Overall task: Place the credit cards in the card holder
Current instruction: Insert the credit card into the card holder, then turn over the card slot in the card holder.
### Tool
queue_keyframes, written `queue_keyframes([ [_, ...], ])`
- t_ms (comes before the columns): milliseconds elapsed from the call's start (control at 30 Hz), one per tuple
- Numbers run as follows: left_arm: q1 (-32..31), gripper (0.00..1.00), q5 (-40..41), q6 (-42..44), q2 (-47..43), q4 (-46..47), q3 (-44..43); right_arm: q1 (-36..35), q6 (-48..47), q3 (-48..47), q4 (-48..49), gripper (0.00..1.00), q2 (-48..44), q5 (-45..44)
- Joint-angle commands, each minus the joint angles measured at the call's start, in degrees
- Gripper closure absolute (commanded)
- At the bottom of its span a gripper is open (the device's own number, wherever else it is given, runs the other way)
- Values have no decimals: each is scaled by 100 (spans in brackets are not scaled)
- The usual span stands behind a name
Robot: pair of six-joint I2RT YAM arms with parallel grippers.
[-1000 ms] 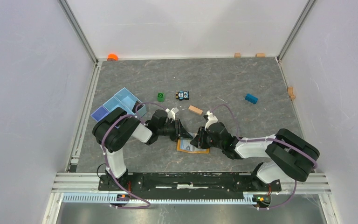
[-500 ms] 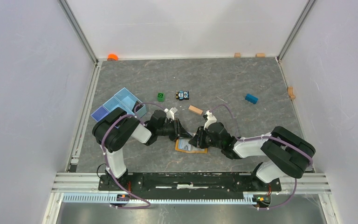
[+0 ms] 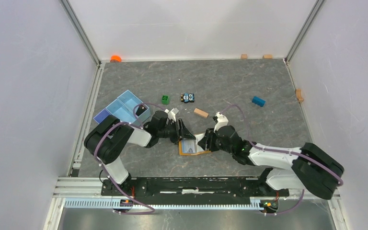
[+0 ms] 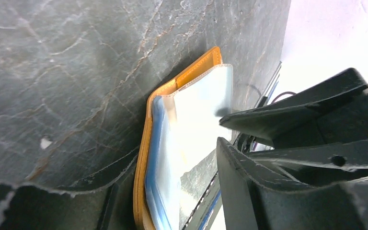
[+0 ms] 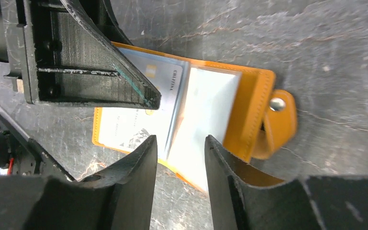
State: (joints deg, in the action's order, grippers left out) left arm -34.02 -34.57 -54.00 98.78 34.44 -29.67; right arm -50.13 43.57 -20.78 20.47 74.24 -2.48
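Left fingers (image 4: 268, 191) stand apart and clamp nothing, with the orange edge of the card holder (image 4: 146, 143) lying between them. Right fingers (image 5: 124, 191) are likewise part-open and empty, straddling its clear pocket leaf at lower centre. A pale credit card (image 5: 173, 86) sits under that leaf, one left finger tip over it; a light blue card edge (image 4: 154, 163) shows near the spine. Judged step: seating the card. Pin the holder flat and nudge the card along the pocket without lifting the leaf. The grey marbled surface (image 3: 249, 76) also carries a divided blue tray (image 3: 122, 108) at left, a green block (image 3: 166, 99), a toy car (image 3: 188, 97), a wooden block (image 3: 201, 113) and a blue block (image 3: 258, 101). White walls enclose it.
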Motion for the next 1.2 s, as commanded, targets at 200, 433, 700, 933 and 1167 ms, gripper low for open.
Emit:
queue_keyframes([
  [200,80,42,48,416,-320,-482,-65,564,-615,211,-1019,42,-1076,-33],
  [433,79,42,33,417,-298,-488,-43,867,-305,603,113,42,-845,1173],
  [700,80,42,36,434,-309,-517,-48,864,-2,664,734,45,-346,1478],
  [933,80,42,55,456,-309,-552,-63,864,276,704,889,51,60,1580],
  [1167,80,50,188,629,-407,-851,-118,864,278,679,504,56,-21,1235],
])
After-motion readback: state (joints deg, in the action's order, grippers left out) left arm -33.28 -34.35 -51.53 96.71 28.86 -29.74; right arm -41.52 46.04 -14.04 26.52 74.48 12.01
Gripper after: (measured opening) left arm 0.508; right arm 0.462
